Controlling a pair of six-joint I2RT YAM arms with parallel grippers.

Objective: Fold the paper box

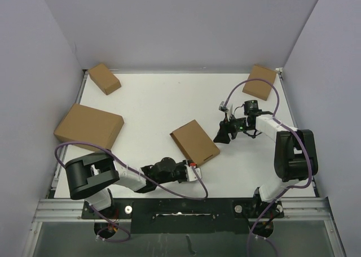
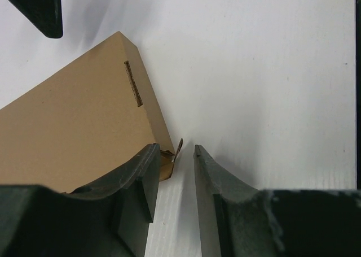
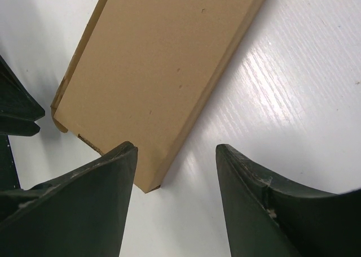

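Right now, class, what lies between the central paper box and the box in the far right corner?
The right gripper, jaws open, with its purple cable, lies between the paper box and the corner box; the top external view shows it.

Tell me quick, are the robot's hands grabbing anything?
Left gripper: open slightly, holding nothing, by the flat brown cardboard box.
Right gripper: open wide, holding nothing.

I am reading no text, label, number or sign anywhere: the box (image 3: 163,65) just ahead of my right fingers (image 3: 90,200) and at my left fingers (image 2: 135,183) is showing only plain brown card.
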